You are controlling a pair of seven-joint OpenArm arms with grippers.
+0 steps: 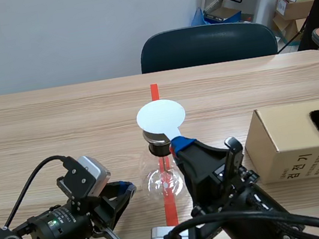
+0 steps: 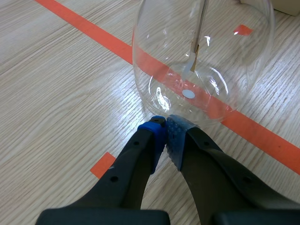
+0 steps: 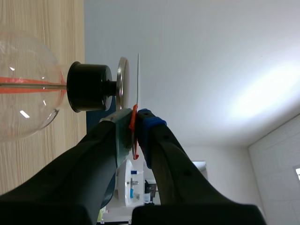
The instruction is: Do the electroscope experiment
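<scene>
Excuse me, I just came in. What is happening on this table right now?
The right gripper is shut on the handle of a white disc and holds it just over the metal top plate of the electroscope, a glass flask with a black stopper. The left gripper is shut on nothing, its tips at the foot of the glass. A cardboard box stands at the side.

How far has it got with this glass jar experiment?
Done: the right gripper grips the white disc. In hand: the disc hangs close over the electroscope top. Left: seeing its foil respond. The left gripper, shut, sits at the glass base.
</scene>
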